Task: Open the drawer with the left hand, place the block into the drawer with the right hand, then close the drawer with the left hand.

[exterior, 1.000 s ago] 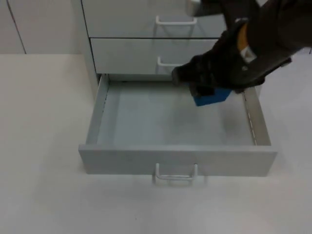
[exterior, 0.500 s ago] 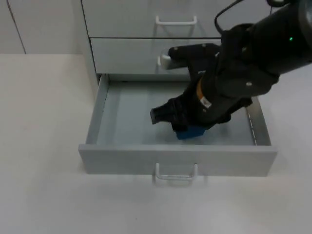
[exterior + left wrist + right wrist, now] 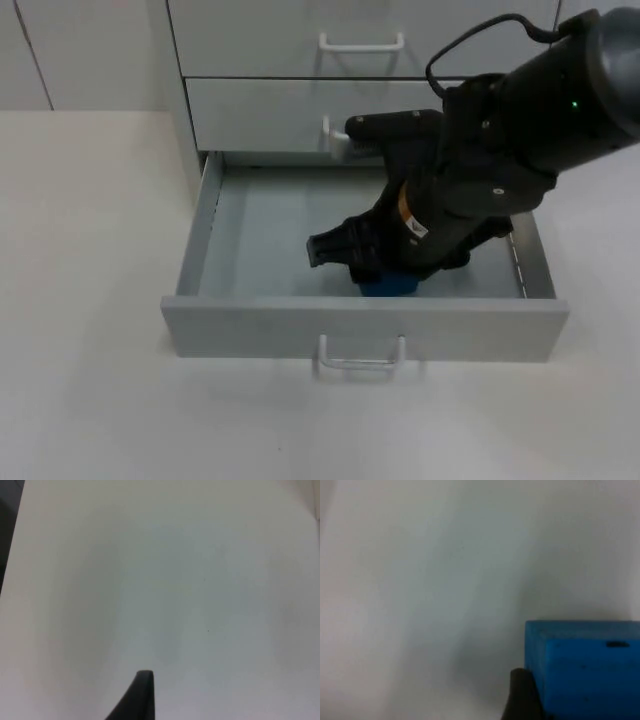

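One blue block (image 3: 390, 284) gripped by right gripper (image 3: 372, 268), jaws clenched on it, low inside open drawer (image 3: 362, 328); left gripper (image 3: 135, 700) jaws wide open.

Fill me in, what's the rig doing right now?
The bottom grey cabinet drawer is pulled fully open. The right arm reaches down into it, its end effector low near the drawer's front wall with the blue rectangular block at its fingertips; whether it has let go is unclear. The left end effector waits over bare white table. The drawer has not yet been closed.
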